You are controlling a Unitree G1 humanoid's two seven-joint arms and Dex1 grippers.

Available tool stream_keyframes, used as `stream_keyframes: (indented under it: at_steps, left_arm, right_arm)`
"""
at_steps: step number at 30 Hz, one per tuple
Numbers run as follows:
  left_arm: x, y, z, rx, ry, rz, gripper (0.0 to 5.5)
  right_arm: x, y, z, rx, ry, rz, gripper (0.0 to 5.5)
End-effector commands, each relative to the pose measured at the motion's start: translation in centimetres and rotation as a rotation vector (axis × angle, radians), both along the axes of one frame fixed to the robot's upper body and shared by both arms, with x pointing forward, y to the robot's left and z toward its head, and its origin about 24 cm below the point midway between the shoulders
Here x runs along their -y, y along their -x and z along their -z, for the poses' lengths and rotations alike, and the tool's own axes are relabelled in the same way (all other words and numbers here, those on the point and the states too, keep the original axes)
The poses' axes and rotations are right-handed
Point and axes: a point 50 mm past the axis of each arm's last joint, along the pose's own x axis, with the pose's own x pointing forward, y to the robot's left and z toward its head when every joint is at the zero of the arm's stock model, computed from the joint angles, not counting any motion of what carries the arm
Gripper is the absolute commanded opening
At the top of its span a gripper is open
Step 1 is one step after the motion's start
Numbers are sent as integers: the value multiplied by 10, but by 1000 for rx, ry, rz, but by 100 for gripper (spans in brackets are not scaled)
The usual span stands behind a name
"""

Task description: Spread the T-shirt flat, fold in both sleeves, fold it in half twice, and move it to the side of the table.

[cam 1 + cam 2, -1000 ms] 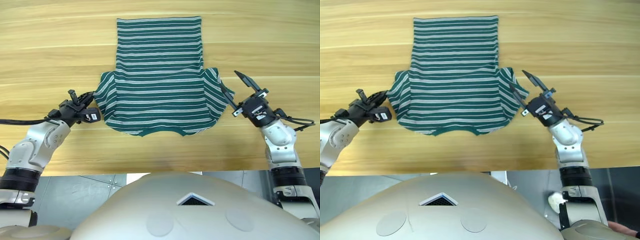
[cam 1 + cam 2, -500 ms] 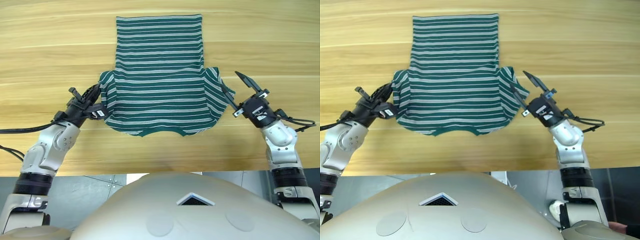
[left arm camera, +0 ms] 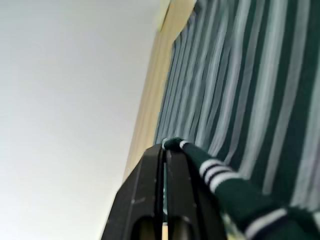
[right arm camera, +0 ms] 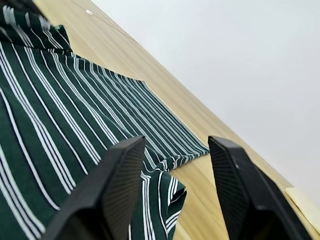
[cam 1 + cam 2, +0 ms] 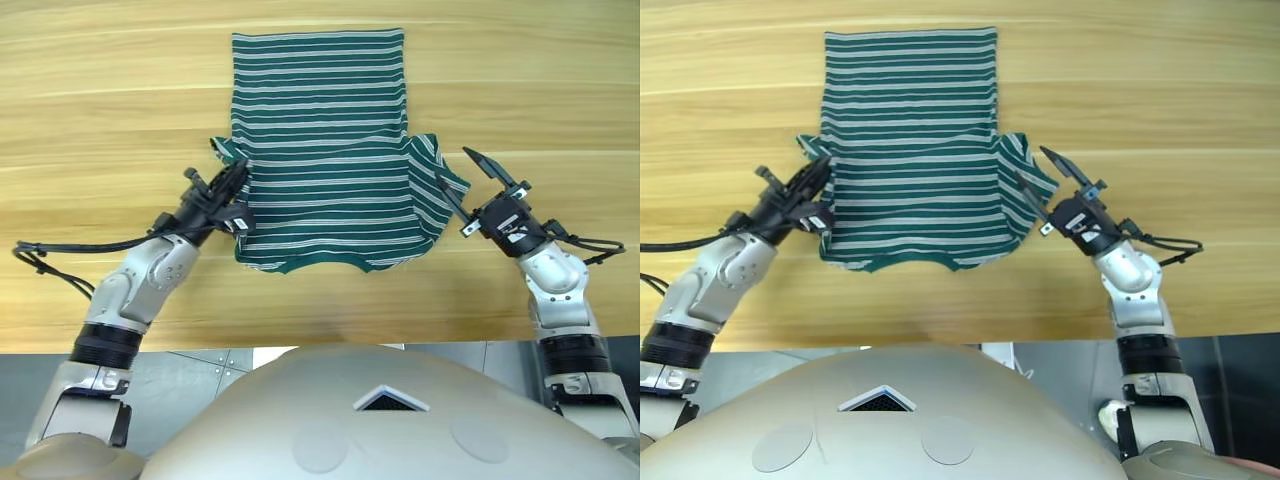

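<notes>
- green-and-white striped all over, lies spread on the wooden table (image 5: 110, 90) as the t-shirt (image 5: 320, 110), hem at the far side, neckline toward the near edge.
- counts as done, by the look of it: the spreading flat, with the body smooth and square on the wood.
- looks to be in hand right now: the first sleeve fold, with the left sleeve (image 3: 215, 172) lifted and drawn in over the body's edge, not yet laid down flat.
- leaves to do: the right sleeve (image 5: 428, 175), splayed out past the body's side; then both half-folds; then the move to the side of the table.
- sits early in the task, on that reckoning.
- finds the left gripper (image 5: 238, 176) clamped on the left sleeve's cuff, cloth pinched between closed tips, over the shirt's left edge about level with the chest.
- finds the right gripper (image 5: 452, 162) spread wide apart with nothing held, just beside the right sleeve on its outer side, tips pointing toward the far side of the table.
- hard to tell whether its inner tip touches the cloth or only hangs close above it.
- puts the shirt between the two grippers, one at each sleeve, well back from the table's front edge.
</notes>
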Motion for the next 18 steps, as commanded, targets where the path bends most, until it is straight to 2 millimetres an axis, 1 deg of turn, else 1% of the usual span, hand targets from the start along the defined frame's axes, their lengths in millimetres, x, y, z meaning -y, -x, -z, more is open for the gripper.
stream_keyframes:
  at_steps: [1, 3, 7, 11, 13, 15, 16, 18]
  left_arm:
    - [14, -1, 4, -19, 7, 78, 2]
    - [17, -2, 4, -26, 7, 96, 2]
    - [13, 4, 17, -117, -23, 103, 2]
    - [13, 7, 19, -178, 8, 108, 77]
    - [12, 9, 21, -206, 13, 110, 101]
    - [12, 12, 22, -232, 26, 119, 138]
    - [15, 14, 22, -240, 46, 126, 161]
    - [19, 16, 21, -248, 78, 137, 188]
  right_arm:
    - [-1, -2, 1, -3, 14, -15, 235]
    - [-1, -2, 1, -3, 13, -16, 235]
    - [-2, -3, 0, -1, 13, -22, 235]
    - [-1, -3, 0, -3, 15, -20, 235]
    - [-1, -4, -1, -2, 17, -23, 235]
    - [-1, -4, -1, -2, 21, -21, 235]
    - [1, -4, -2, 1, 44, -18, 235]
    - [9, -5, -3, 9, 129, -8, 235]
